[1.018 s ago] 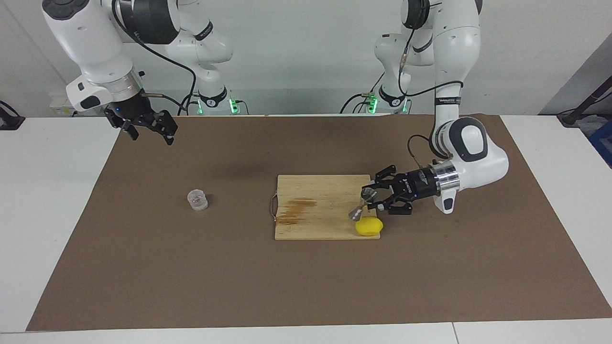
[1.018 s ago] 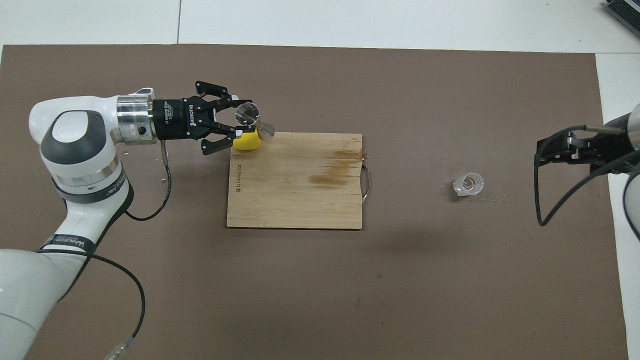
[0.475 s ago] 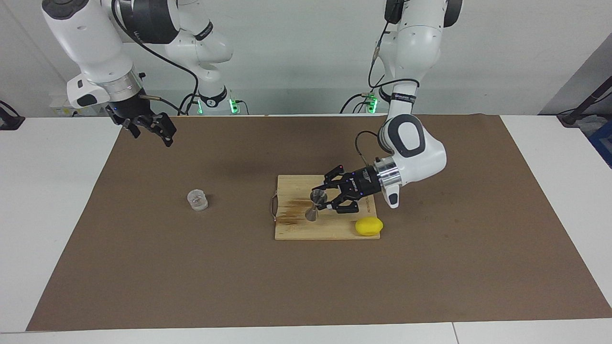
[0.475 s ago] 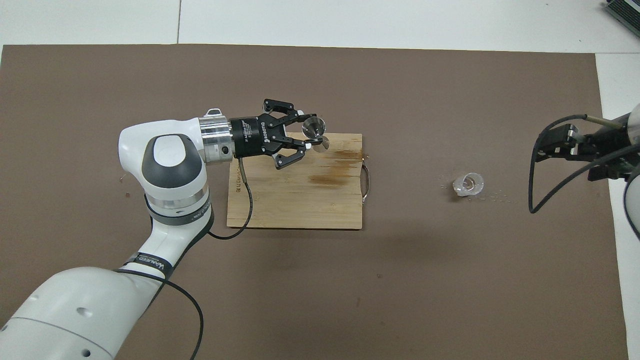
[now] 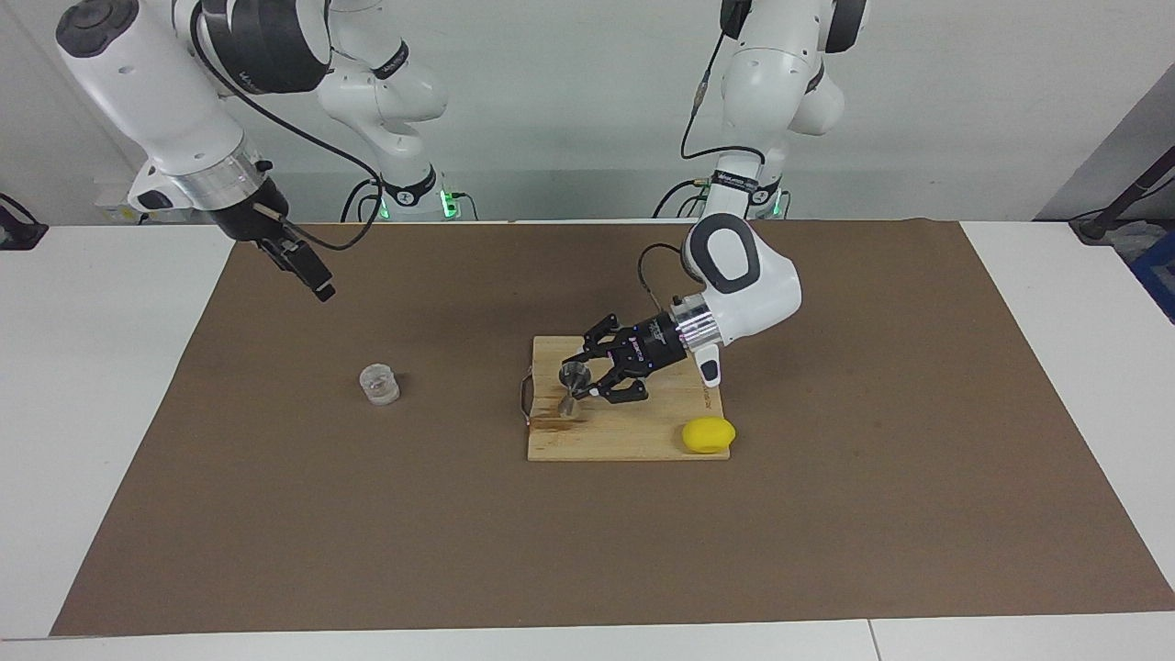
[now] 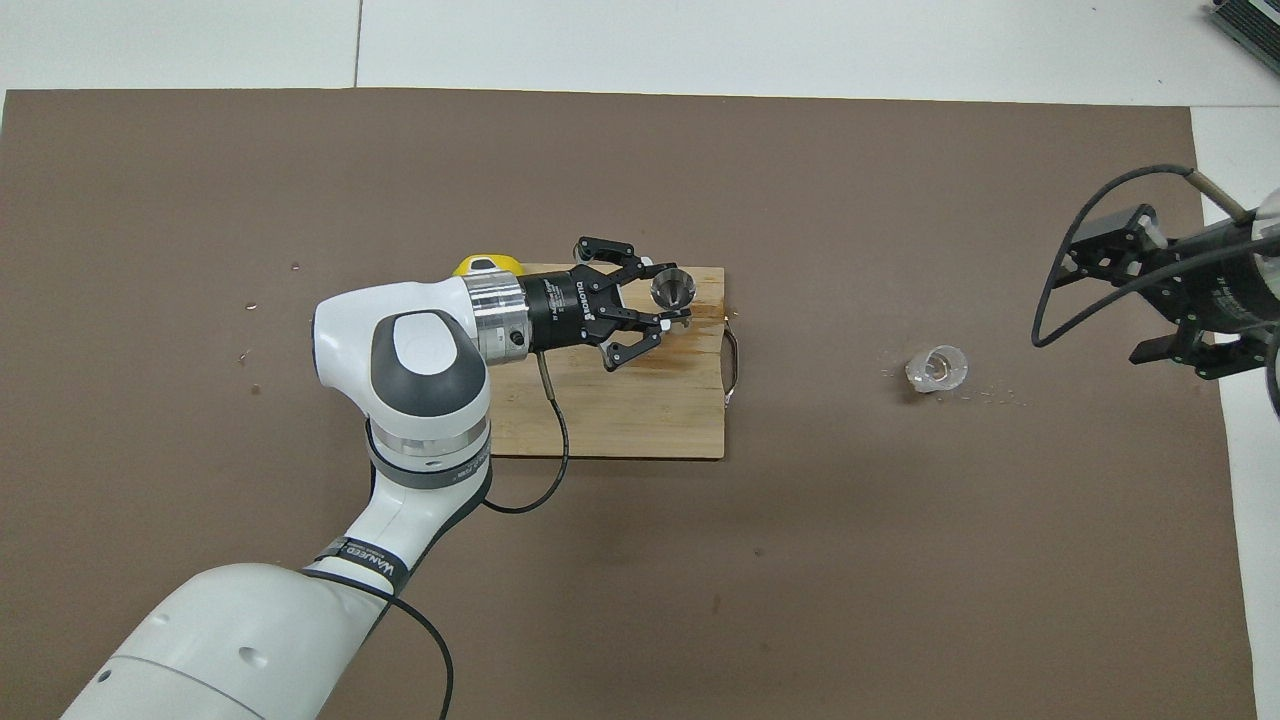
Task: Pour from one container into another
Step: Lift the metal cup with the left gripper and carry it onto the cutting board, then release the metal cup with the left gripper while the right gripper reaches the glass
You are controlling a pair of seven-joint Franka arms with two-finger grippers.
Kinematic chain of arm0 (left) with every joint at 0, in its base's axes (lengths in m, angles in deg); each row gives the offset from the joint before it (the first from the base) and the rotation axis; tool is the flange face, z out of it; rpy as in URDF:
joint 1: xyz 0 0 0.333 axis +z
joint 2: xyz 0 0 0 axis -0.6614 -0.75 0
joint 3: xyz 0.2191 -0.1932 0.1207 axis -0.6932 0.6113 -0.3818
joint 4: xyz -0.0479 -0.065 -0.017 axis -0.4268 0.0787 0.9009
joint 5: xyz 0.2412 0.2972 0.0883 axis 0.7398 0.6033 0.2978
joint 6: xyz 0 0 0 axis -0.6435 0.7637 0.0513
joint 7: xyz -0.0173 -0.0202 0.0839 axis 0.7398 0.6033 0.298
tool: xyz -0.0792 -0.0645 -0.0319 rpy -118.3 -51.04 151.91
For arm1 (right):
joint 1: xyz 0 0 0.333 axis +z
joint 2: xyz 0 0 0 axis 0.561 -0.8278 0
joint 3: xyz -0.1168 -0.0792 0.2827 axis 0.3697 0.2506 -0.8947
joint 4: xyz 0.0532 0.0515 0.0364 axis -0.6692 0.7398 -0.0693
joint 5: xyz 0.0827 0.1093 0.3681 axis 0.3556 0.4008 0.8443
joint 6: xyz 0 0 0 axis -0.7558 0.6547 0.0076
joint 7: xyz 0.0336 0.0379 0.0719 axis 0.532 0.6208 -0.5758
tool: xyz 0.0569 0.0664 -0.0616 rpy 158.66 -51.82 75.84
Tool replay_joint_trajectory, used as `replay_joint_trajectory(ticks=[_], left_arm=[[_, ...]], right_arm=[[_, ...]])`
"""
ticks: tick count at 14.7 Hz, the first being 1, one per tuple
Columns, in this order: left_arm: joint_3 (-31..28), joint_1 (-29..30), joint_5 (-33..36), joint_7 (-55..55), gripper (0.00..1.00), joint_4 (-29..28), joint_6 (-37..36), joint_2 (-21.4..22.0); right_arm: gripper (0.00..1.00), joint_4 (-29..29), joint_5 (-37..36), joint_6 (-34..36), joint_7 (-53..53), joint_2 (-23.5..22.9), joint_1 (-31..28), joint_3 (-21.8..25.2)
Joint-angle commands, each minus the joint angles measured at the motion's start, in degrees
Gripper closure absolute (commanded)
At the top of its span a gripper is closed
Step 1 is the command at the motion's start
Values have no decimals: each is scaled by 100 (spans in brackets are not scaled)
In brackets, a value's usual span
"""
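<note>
We found the left gripper [image 5: 585, 384] clamped on the steel jigger [image 5: 571, 390] over the cutting board [image 5: 633, 439], the clear cup [image 5: 378, 384] toward the right arm's end, nearer the open, empty right gripper [image 5: 307, 268].

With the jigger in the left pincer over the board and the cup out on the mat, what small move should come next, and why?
Probably lower the jigger onto the board and let go: the left pincer, shut on the steel jigger, is over the cutting board's handle edge, short of the clear cup standing untouched on the brown mat. The right pincer waits, open, above the mat.
</note>
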Motion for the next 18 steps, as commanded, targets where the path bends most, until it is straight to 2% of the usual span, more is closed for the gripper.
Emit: replay_joint_trajectory(ticks=[1, 6, 11, 12, 13, 14, 18], left_arm=[[-86, -168, -166, 21, 100, -197, 169, 79], [-95, -335, -193, 12, 100, -320, 345, 88], [-95, -388, -201, 12, 100, -321, 521, 71], [-95, -388, -193, 12, 91, -320, 521, 71], [-95, -379, -175, 12, 35, -320, 521, 79], [-86, -379, -166, 21, 0, -320, 521, 80], [-86, -370, -131, 30, 0, -312, 512, 80]], right_arm=[[0, 159, 236, -386, 968, -83, -137, -20], [0, 168, 815, -440, 2060, -715, -445, -12], [0, 465, 1615, -895, 2132, -1164, -919, -20], [0, 597, 1817, -1071, 2158, -1225, -920, -20], [0, 755, 1993, -1195, 2167, -1296, -929, -20], [0, 913, 2047, -1283, 2149, -1288, -955, -20], [0, 1284, 2258, -1336, 1992, -1243, -1017, -20]])
